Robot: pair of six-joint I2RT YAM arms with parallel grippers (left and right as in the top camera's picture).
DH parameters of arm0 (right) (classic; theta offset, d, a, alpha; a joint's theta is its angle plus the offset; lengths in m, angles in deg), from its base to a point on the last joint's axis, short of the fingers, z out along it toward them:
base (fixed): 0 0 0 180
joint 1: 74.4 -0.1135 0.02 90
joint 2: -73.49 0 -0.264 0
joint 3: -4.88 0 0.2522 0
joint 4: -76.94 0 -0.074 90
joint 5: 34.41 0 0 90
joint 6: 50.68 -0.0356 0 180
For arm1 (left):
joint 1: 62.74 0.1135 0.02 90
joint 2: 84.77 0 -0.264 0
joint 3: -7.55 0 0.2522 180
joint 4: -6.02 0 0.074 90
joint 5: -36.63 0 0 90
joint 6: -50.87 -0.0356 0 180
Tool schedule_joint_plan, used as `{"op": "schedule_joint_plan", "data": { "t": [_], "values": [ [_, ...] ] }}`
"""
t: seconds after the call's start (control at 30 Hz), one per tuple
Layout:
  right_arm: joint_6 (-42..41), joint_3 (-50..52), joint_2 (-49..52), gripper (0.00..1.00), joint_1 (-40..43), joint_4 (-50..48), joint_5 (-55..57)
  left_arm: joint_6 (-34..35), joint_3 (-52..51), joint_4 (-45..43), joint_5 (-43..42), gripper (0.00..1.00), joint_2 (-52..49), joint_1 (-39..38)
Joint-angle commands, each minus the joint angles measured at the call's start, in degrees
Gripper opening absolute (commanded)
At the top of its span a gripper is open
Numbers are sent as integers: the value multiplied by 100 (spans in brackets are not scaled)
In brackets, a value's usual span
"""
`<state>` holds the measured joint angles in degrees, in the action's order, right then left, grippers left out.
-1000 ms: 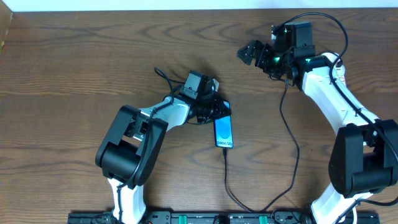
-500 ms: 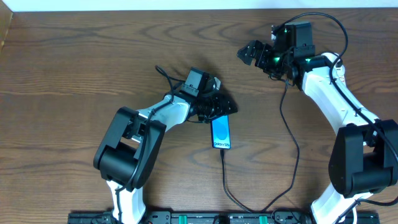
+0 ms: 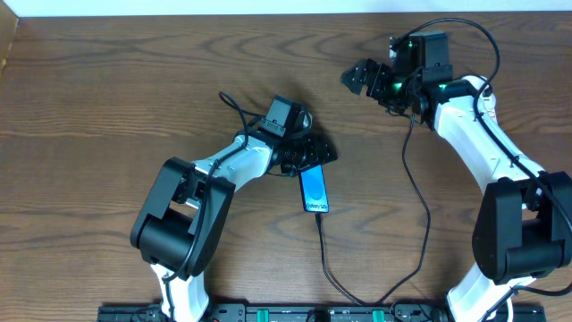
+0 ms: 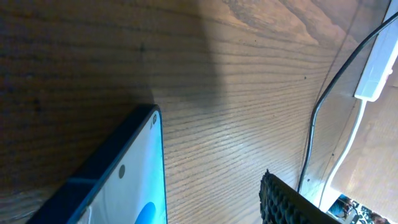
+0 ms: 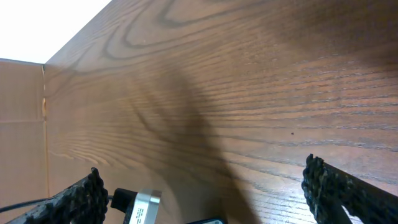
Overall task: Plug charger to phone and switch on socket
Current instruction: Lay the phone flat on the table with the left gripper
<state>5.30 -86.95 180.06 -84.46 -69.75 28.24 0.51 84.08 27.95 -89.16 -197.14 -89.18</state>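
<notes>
The phone (image 3: 313, 189) lies flat on the wooden table, blue screen up, slightly tilted. The thin black charger cable (image 3: 323, 255) runs from the phone's lower end toward the table's front edge. My left gripper (image 3: 315, 159) stands open over the phone's top end. In the left wrist view the phone (image 4: 124, 180) lies at lower left, with bare wood between it and the one visible finger pad (image 4: 286, 202). A white block with a white cord (image 4: 376, 62), apparently the socket, shows at the right edge. My right gripper (image 3: 355, 76) hangs wide open at the back, holding nothing (image 5: 208, 193).
The same black charger cable (image 3: 420, 206) loops at the front edge and runs back toward the right arm. A black and silver box (image 5: 140, 208) on the left arm shows low in the right wrist view. The table's back edge (image 3: 268, 16) meets a white wall.
My left gripper has opened and let go of the phone's top end. The phone has shifted a little to the left. The right arm has not moved.
</notes>
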Motion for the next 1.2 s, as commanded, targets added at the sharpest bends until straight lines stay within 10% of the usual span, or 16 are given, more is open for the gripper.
{"op": "schedule_joint_plan", "data": {
  "t": [0.0, 1.17],
  "values": [
    [92, -52, -103, 99, -15, 20, 9, -17, -227, 208, 879, 62, -330, 33],
    [90, -52, -103, 99, -11, 17, 28, -256, -227, 1075, 2006, 63, -330, 37]
  ]
}}
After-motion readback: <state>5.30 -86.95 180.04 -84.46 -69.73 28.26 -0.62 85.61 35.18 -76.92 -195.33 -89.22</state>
